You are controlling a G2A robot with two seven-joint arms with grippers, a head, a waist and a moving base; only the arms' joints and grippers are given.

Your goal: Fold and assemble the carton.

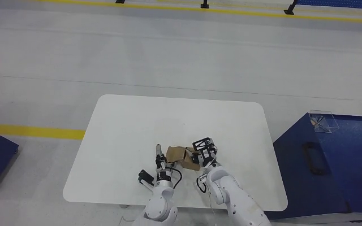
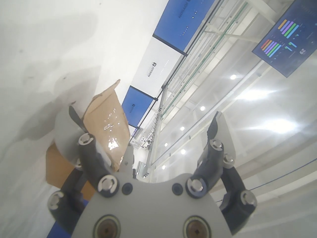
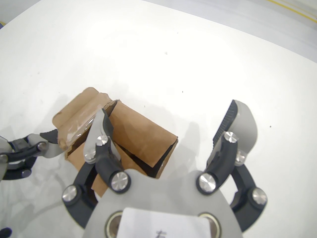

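Note:
A small brown carton [image 1: 182,156] lies partly folded on the white table [image 1: 169,116], near its front edge. In the right wrist view the carton [image 3: 141,130] has a taped flap raised on one end and a dark gap along its side. My right gripper [image 3: 168,125] is open over it, one finger [image 3: 100,127] resting on the carton's top and the other above bare table. My left gripper [image 2: 146,130] is also open, with the carton's flap [image 2: 109,120] right beside one finger [image 2: 69,130]. In the right wrist view that left fingertip [image 3: 50,137] touches the flap's corner.
The table's far half [image 3: 148,38] is bare. A dark blue unit [image 1: 317,164] carrying a clear container [image 1: 323,121] stands off the table's right side. A yellow line [image 1: 39,132] runs along the floor at left.

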